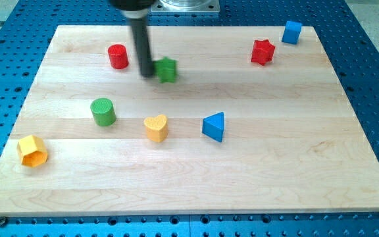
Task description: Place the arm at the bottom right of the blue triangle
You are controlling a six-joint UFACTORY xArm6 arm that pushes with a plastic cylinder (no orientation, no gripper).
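Observation:
The blue triangle (214, 126) lies a little right of the board's middle, next to the yellow heart (155, 128). My tip (146, 72) is near the view's top, touching or nearly touching the left side of the green star-shaped block (168, 69). The tip is up and to the left of the blue triangle, well apart from it.
A red cylinder (118, 56) stands left of the tip. A green cylinder (102, 111) and a yellow hexagon (31, 151) are at the left. A red star (262, 52) and a blue cube (292, 31) are at the top right. The wooden board (295, 164) rests on a blue perforated table.

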